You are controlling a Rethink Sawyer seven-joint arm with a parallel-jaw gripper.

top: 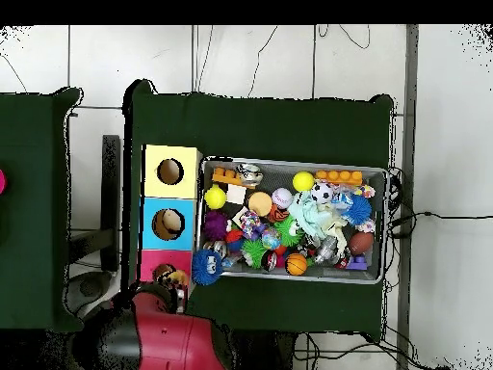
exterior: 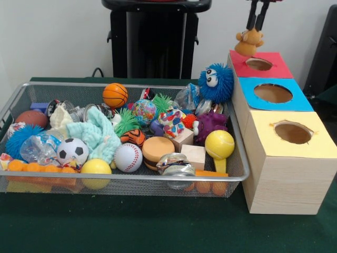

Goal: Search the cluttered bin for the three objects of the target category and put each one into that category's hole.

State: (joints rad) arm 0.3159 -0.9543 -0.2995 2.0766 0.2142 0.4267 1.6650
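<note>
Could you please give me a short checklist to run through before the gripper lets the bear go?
1. Gripper shut on the bear: ok.
2. Bear above the red hole: ok in the front view, roughly.
3. Red hole unobstructed: ok.
4. Bear clear of the blue spiky ball: ok.
5. Tiger still in the bin: ok, next to fetch.
6. Third plush animal located: cannot tell.

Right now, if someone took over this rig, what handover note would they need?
Gripper: shut on the tan-orange bear, held just above the red-topped hole, not yet released.
Bin: the striped tiger lies mid-clutter, by the baseball.
Done: bear picked and carried to the box; whether anything is already inside cannot be seen.
Left: drop the bear, fetch the tiger, search for a third plush animal.
</note>
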